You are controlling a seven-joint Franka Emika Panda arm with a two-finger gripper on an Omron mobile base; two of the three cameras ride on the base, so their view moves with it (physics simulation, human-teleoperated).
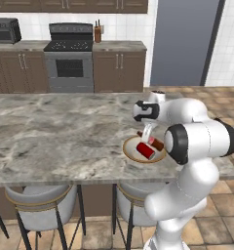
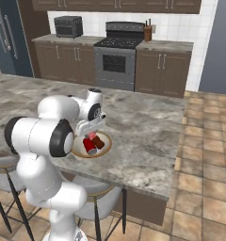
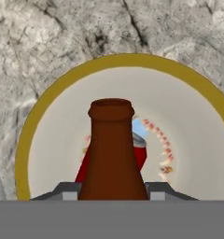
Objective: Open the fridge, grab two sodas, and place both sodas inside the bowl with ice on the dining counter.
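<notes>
Slate-blue, and well off to the left of the right base view, the fridge (image 2: 4, 37) stands with its doors looking shut from here, far from where I am working. Moving right, the marbled stone surface (image 1: 55, 132) of the dining counter runs bare until it reaches the wooden-rimmed bowl (image 1: 131, 152), which sits near the edge closest to my base. Inside it lies one red soda can (image 1: 145, 150) on its side. I cannot tell whether a second can is hidden beneath my hand. My gripper (image 1: 147, 133) hangs just above the bowl, pointing down into it. In the hand view its fingers are pinched on a dark brown bottle (image 3: 111, 149), whose neck reaches out over the whitish inside of the bowl, with the can's red body and pale end showing behind it. I judge that I am at the placing step, with the load already over the bowl. What I hold looks like the bottle, though, not a second can. The next move calls for lowering a little so nothing drops hard onto the can, spreading the gripper to release, then lifting straight up clear of the rim before I count what the bowl really holds.
</notes>
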